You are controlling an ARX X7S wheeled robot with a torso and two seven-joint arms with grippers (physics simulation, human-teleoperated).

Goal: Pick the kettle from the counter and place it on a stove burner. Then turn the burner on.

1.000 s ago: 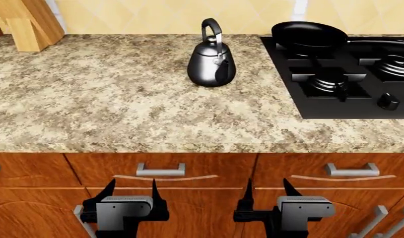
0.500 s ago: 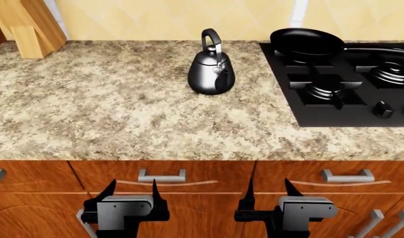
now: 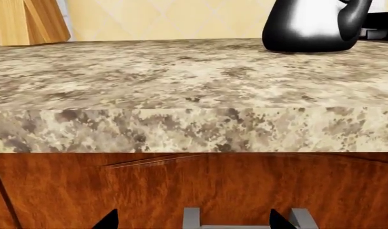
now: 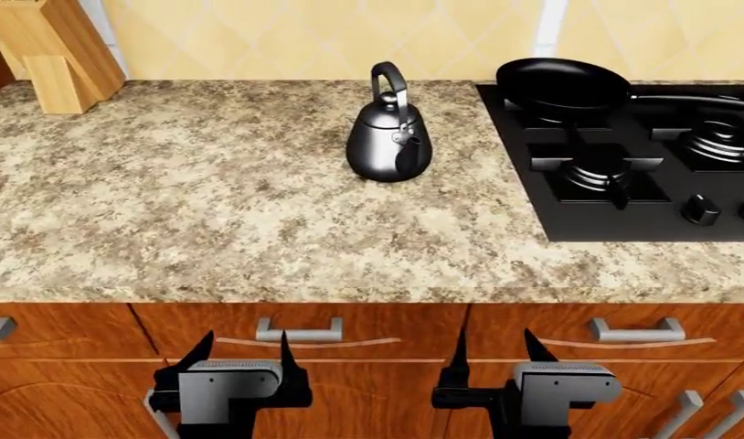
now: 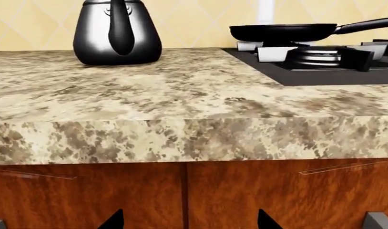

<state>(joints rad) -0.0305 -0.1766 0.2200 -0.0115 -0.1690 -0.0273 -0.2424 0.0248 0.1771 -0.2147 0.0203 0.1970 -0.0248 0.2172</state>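
The glossy black-silver kettle (image 4: 389, 137) stands upright on the speckled counter (image 4: 201, 210), just left of the black hob; it also shows in the left wrist view as a kettle body (image 3: 308, 26) and in the right wrist view as the kettle (image 5: 117, 33). The stove burner (image 4: 595, 169) with its cross grate lies near the hob's front left corner, and the same burner (image 5: 324, 55) shows in the right wrist view. My left gripper (image 4: 241, 352) and right gripper (image 4: 494, 349) hang open and empty in front of the cabinet drawers, well below the counter edge.
A black frying pan (image 4: 565, 84) sits on the rear burner. A larger ringed burner (image 4: 719, 142) and black knobs (image 4: 701, 208) lie further right. A wooden knife block (image 4: 55, 50) stands at the back left. Drawer handles (image 4: 299, 331) sit right above my grippers.
The head view has shifted so the counter and hob sit lower in frame and more counter depth shows. Kettle keeps its place; both grippers have risen with the head view.
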